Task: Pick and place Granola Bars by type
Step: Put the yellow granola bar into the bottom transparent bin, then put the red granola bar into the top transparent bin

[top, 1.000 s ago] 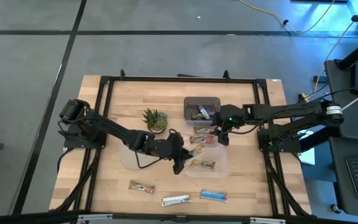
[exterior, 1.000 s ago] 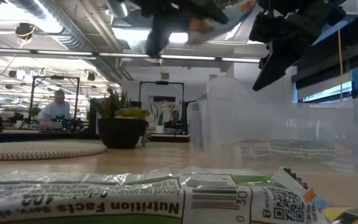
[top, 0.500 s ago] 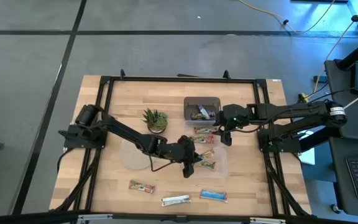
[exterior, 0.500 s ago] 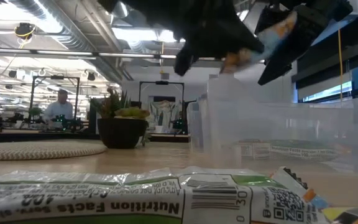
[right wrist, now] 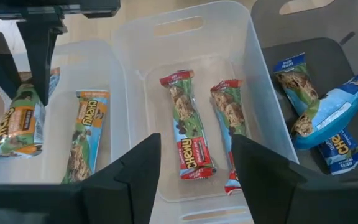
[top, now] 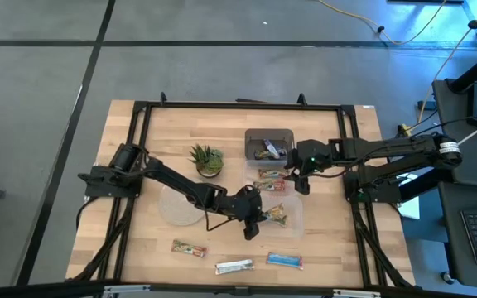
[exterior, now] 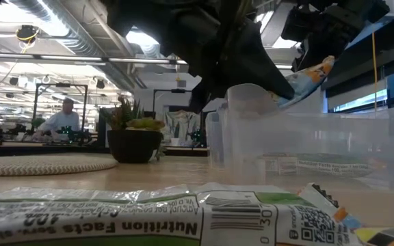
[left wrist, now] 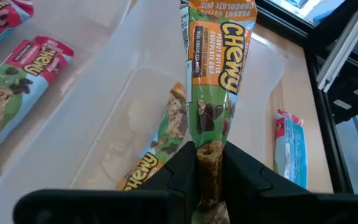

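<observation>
My left gripper [left wrist: 209, 155] [top: 252, 228] is shut on an orange-and-green granola bar [left wrist: 219, 68], held over the near clear bin [left wrist: 104, 124]. A like bar [left wrist: 166, 134] lies flat on that bin's floor. My right gripper [right wrist: 196, 155] [top: 300, 184] hangs open and empty above the middle clear bin [right wrist: 185, 25], where two red bars [right wrist: 185, 124] lie. Blue bars [right wrist: 303, 87] lie in the grey bin [right wrist: 353, 50]. On the table near its front edge lie a green-red bar [top: 189, 247], a silver bar [top: 234, 266] and a blue bar [top: 284, 260]. My left gripper pinches the orange-and-green bar by one end [left wrist: 209, 140] between its two fingers. The fingers slant down from the table's left and lie along the bar. The bar sticks out ahead of them [exterior: 306, 78], lifted clear above the near bin.
A small potted plant [top: 207, 159] stands left of the bins and a round pale mat [top: 180, 205] lies under my left arm. A black frame [top: 139, 108] runs around the tabletop. Bare wood shows along the far edge and at the near right.
My left gripper has carried the orange-and-green bar toward the table's right edge and down, from beside the near clear bin to over it. It has stayed shut on the bar. My right gripper has kept still.
</observation>
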`<state>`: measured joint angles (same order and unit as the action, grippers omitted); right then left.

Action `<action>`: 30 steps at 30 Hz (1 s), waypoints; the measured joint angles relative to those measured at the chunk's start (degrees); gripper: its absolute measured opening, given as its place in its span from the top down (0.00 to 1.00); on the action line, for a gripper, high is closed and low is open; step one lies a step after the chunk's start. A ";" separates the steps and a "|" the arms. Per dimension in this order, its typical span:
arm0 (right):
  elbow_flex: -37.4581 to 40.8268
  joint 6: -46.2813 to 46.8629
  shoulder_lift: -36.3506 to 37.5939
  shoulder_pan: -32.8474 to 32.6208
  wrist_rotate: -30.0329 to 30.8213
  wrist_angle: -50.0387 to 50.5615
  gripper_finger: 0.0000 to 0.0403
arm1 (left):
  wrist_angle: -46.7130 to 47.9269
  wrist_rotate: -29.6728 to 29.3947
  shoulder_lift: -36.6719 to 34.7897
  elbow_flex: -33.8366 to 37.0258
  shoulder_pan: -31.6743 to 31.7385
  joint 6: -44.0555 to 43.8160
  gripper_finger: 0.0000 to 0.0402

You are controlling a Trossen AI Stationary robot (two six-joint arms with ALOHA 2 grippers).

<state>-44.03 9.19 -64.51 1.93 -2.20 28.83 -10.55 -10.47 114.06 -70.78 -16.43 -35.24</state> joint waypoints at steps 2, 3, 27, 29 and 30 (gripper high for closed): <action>0.00 0.00 0.00 0.00 0.00 0.03 0.50 | 0.00 -0.05 0.00 0.00 0.00 0.00 0.86; 0.00 0.00 0.00 0.00 0.00 0.04 0.50 | 0.00 -0.07 0.00 0.00 0.00 0.00 0.86; 0.00 1.07 -0.02 0.00 0.02 0.41 0.50 | 6.63 9.01 -9.08 -0.04 0.80 8.94 0.61; 0.00 1.05 -0.02 0.00 0.01 0.43 0.50 | 11.80 6.24 -12.27 -0.02 -0.38 11.13 0.61; 0.00 1.05 -0.03 0.01 0.02 0.44 0.50 | 14.03 4.79 -13.78 -0.04 -1.21 12.18 0.61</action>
<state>-44.03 10.24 -64.54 1.94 -2.17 29.27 3.48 -5.68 100.28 -70.83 -17.63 -23.06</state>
